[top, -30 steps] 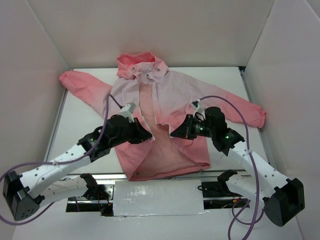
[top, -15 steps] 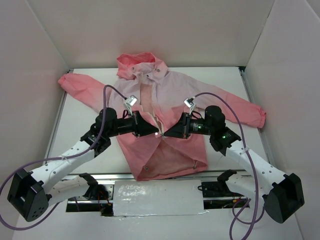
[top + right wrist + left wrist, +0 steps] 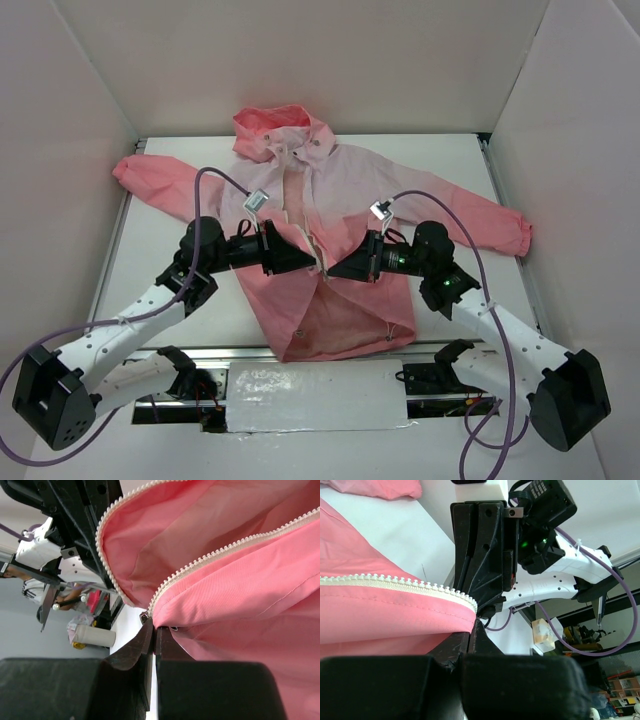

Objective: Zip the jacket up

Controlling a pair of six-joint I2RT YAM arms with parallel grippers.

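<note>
Fabric of the jacket [image 3: 350, 185] lay spread on the table [image 3: 150, 230], its front unzipped, while the left gripper [image 3: 308, 262] and right gripper [image 3: 333, 271], tips nearly meeting at mid-front, each clamped one toothed edge of the white zipper [image 3: 395, 582].

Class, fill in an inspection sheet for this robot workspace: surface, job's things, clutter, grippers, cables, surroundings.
Surface: white table, garment spread on it.
Job's things: jacket, hood at the far side, sleeves out; zipper undone, tooth rows apart.
Clutter: nothing seen.
Grippers: left gripper and right gripper each shut on a front edge of the jacket, tips close together.
Cables: purple cables arch above both arms.
Surroundings: white walls on three sides.
</note>
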